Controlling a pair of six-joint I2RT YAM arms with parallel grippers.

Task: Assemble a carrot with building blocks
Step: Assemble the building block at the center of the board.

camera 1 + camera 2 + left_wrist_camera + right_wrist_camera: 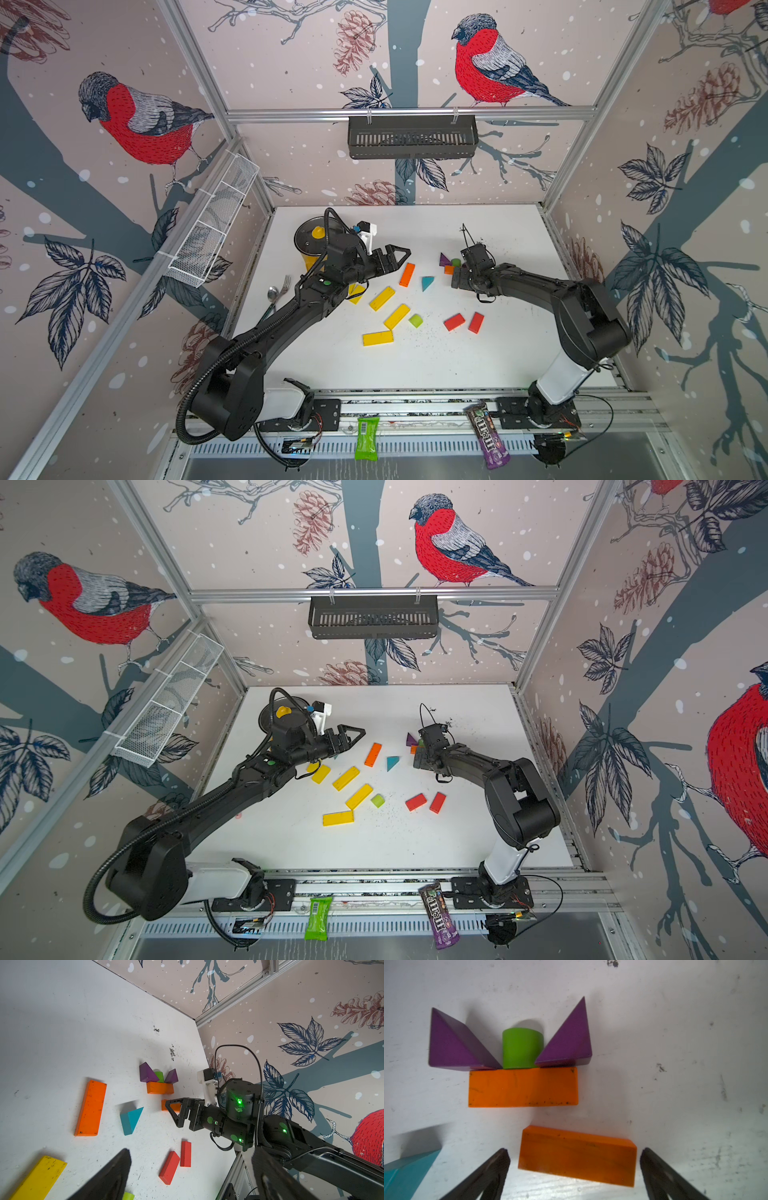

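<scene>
The building blocks lie on the white table [457, 365]. The formed part of the carrot sits in the far right area. There a short orange bar [523, 1086] lies flat. Against its long edge that faces away from the right gripper stand one purple triangle [452, 1043], a green cylinder [521, 1049] and a second purple triangle [569, 1041]. The cylinder is between the two triangles.

Just beside this bar, with a small gap, lies another orange bar [577, 1157], a little tilted and shifted sideways. The right gripper [575, 1154] is at this bar with its jaws spread wide. One finger is at each short end, and a thin strip of table shows between each finger and the wood, so it pinches nothing.

More to the middle lie a teal triangle [427, 282] and a long orange bar [407, 274]. Nearer the front are the yellow bars [397, 316], one of them partly hidden under the left arm. A lime green block [415, 320] lies just beside one of them, and two red bars [454, 322] lie side by side.

The left gripper [402, 257] hangs above the table near the long orange bar, its jaws spread and empty. Behind it, at the far left, stands a yellow pot [305, 243] with a dark lid. A fork and spoon [278, 291] lie near it.
</scene>
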